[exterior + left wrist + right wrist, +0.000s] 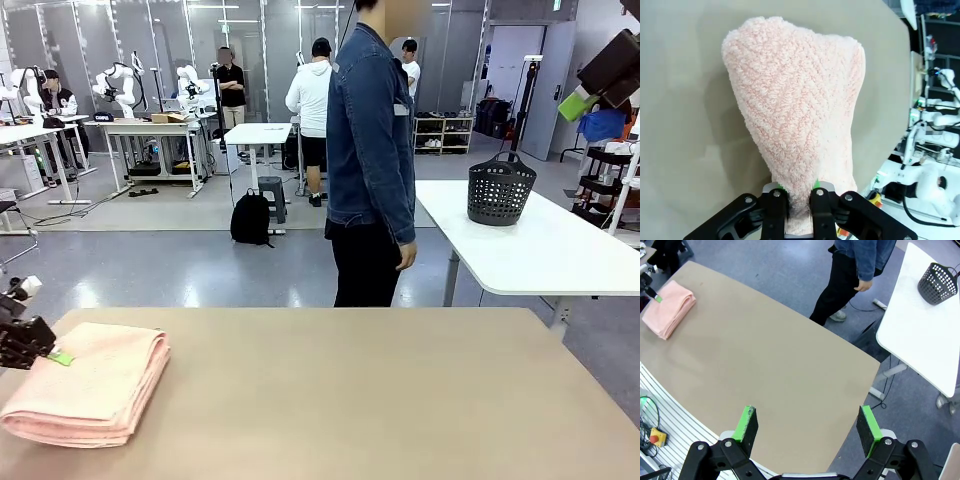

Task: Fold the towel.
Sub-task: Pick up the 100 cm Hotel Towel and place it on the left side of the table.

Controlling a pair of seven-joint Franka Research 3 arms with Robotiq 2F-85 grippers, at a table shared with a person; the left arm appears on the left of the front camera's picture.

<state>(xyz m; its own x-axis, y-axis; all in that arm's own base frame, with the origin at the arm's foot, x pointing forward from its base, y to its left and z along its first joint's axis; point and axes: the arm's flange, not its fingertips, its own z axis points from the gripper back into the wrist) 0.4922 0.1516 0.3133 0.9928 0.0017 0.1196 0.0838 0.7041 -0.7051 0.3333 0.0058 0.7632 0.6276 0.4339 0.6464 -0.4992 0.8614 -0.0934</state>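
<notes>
My left claw (799,200) is pinched on the towel's (797,115) near edge; the folded stack runs straight away from it at the tabletop's (380,400) left end. My right claw (807,426) gapes empty, well apart.

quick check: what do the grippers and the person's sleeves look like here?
Both grippers are black, with bolted linkage arms and bright green pads on the fingers: left gripper, right gripper. The right gripper's pads are flat rectangular slabs. The person wears a dark blue denim jacket with long sleeves and black trousers.
</notes>
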